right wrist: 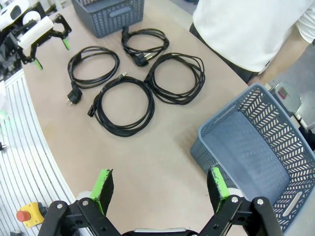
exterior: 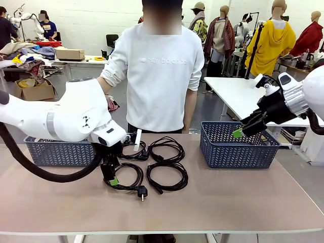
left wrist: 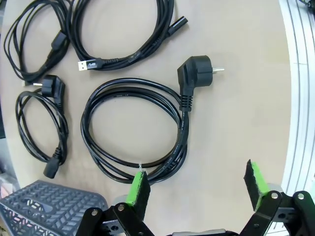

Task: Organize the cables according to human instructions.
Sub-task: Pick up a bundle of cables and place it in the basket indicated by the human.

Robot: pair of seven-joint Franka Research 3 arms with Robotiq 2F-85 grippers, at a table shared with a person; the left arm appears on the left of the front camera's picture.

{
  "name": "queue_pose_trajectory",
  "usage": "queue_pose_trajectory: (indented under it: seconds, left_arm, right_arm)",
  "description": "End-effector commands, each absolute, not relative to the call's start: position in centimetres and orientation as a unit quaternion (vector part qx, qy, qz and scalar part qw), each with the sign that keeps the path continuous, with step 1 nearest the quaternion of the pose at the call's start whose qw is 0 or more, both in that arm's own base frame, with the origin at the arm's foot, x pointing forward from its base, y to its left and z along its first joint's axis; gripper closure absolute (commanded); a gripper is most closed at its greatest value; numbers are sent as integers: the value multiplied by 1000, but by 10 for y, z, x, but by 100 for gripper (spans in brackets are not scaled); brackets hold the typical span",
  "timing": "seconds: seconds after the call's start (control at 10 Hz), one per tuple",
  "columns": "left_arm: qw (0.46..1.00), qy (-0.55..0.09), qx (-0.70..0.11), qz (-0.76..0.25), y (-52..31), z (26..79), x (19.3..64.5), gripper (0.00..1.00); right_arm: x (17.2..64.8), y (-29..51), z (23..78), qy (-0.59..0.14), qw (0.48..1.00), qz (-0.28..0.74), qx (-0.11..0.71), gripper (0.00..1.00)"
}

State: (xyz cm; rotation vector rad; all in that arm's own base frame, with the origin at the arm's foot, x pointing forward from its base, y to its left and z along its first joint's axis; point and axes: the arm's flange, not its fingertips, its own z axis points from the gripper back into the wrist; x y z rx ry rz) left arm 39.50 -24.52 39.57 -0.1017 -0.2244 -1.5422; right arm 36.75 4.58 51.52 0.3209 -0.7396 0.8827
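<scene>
4 cables (left wrist: 181, 132): thin black glossy cords in round multi-strand coils, 2x2 cluster mid-table (exterior: 243, 202), btw two grey lattice plastic baskets (right wrist: 216, 142). One has an angled plug (left wrist: 196, 70) w/ metal pin. L gripper (left wrist: 197, 184) jaws wide, empty, over near-left coil. R gripper (right wrist: 160, 184) wide, empty, near right basket. Front view: L arm hides part of left coils.

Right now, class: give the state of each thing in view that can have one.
Left end effector: open, holding nothing.
Right end effector: open, holding nothing.
Right basket: upright, empty.
Left basket: upright, inside partly hidden.
Cables: all four coiled, lying on the table, outside both baskets.
</scene>
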Motion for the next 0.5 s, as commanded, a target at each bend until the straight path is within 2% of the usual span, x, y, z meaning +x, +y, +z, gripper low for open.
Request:
queue_pose_trajectory:
  seconds: [0.0,0.4]
  left_arm:
    - [700,-90,-38,-707,-245,385,401,0]
    - [686,-63,-29,-724,-264,360,408,0]
  right_arm:
    - [369,45,514,-352,821,420,157,0]
    - [369,45,514,-352,821,420,157,0]
